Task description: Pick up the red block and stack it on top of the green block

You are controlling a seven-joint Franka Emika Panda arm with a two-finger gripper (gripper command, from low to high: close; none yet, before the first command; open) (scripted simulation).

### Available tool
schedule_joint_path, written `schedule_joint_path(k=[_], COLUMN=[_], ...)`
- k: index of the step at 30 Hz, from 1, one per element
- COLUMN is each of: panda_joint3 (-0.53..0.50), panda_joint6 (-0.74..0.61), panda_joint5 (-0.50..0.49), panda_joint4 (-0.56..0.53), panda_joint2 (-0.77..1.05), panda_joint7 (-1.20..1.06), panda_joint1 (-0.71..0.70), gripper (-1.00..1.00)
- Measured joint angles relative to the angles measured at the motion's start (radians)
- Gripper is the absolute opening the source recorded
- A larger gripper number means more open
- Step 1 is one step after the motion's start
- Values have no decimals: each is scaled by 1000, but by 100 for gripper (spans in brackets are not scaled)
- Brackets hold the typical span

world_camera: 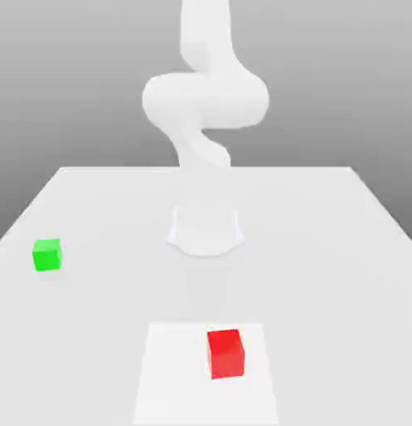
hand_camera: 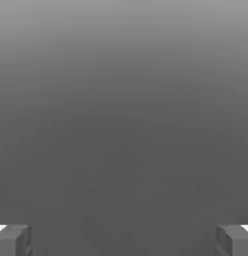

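The red block (world_camera: 225,353) sits near the table's front edge, a little to the exterior view's right of centre, on a paler square patch (world_camera: 171,374). The green block (world_camera: 47,254) rests on the table at the exterior view's far left, farther back than the red one and well apart from it. In the hand view my gripper (hand_camera: 124,241) is open, its two grey fingertips (hand_camera: 13,240) spread wide with nothing between them and plain grey background behind them. Neither block is near the fingers.
The white arm (world_camera: 205,100) rises from its round base (world_camera: 206,229) at the middle of the white table (world_camera: 325,250) and bends upward past the top of the exterior view. Both blocks lie in front of the base.
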Motion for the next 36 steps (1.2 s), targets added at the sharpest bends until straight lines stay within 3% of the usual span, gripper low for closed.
schedule_joint_path(k=[19, 26, 27, 33, 36], panda_joint3=[12, 8, 7, 8, 10], panda_joint6=[394, 595, 614, 623, 567], panda_joint5=[1, -11, -11, -15, -11], panda_joint4=[-361, -358, -355, -354, -364], panda_joint2=[699, 952, 975, 986, 919], panda_joint7=[-72, -69, -69, -66, -69], panda_joint1=[53, 58, 59, 59, 56], gripper=[0, 0, -100, -100, -100])
